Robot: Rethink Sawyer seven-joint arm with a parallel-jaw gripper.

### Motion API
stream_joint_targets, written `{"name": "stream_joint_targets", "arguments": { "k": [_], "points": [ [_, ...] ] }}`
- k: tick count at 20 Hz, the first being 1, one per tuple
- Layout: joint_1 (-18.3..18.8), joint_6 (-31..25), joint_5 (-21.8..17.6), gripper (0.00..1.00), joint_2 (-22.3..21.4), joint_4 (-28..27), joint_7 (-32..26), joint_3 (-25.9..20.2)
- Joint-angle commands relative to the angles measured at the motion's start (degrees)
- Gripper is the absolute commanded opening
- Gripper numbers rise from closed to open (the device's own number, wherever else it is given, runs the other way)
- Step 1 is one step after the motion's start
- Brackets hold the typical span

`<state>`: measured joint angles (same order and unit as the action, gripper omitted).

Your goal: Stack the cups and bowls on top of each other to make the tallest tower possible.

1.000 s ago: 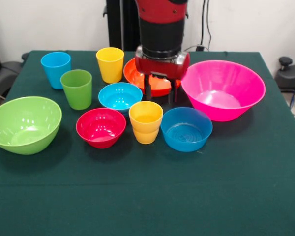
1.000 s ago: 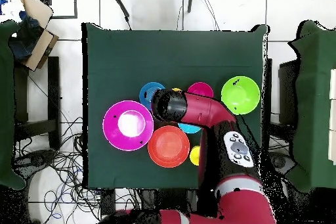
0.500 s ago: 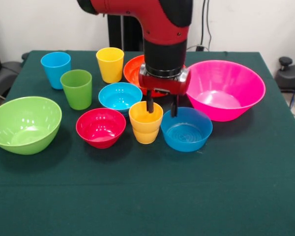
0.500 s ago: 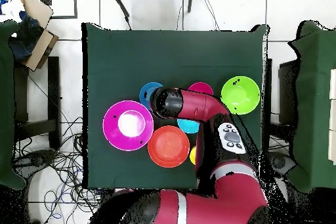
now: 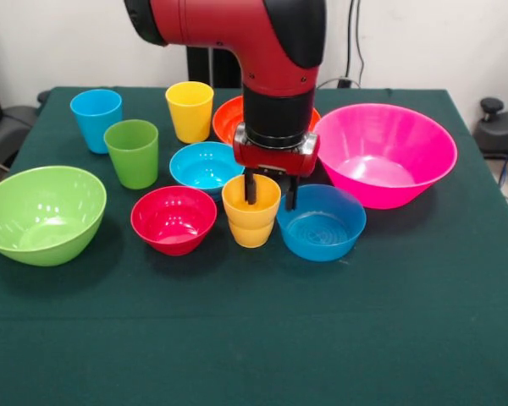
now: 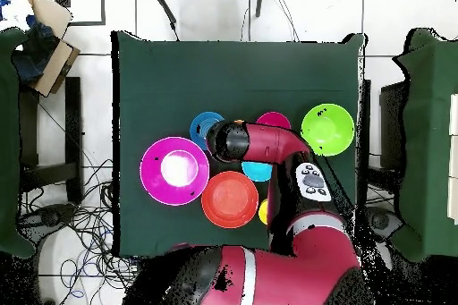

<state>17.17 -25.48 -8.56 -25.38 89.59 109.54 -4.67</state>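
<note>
Since the earlier frame your gripper (image 5: 268, 188) has come straight down and now straddles the right wall of the stepped cup (image 5: 251, 210), one finger inside, one outside between it and the near blue bowl (image 5: 321, 222). Its jaws stand apart, gripping nothing yet.

Nothing is stacked: every piece sits singly around the middle of the bench (image 5: 254, 338), the pink bowl (image 5: 385, 152) toward the right edge in the front view, the lime bowl (image 5: 41, 211) toward the left edge, and the blue cup (image 5: 96, 119), green cup (image 5: 133, 152) and yellow cup (image 5: 190, 110) toward the far left corner.

To do this grasp well, I judge you should sink a little lower before you close, so the pads meet the wall below the rim. Keep the outer finger clear of the blue bowl, which sits just beside the cup. Lift straight up.

All pieces look like glossy, thin, smooth plastic, probably slippery and light. This cup is squat and tapered with a ridge halfway down. The red bowl (image 5: 173, 219) and far blue bowl (image 5: 207, 165) are small and round-walled, and the green cloth looks soft and matte.
</note>
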Motion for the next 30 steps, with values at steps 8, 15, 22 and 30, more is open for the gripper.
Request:
{"name": "stream_joint_targets", "arguments": {
  "k": [8,15,22,30],
  "points": [
    [-0.73,5.11,-2.78,0.0,5.24,-3.88,1.32,-4.08],
    [-1.22,4.9,-1.92,0.0,5.27,-3.83,2.26,-4.05],
    [-1.91,2.91,-0.86,0.0,4.56,-4.11,2.81,-4.11],
    [-1.09,3.34,-0.7,0.0,5.54,-4.66,1.77,-5.8]
  ]
}}
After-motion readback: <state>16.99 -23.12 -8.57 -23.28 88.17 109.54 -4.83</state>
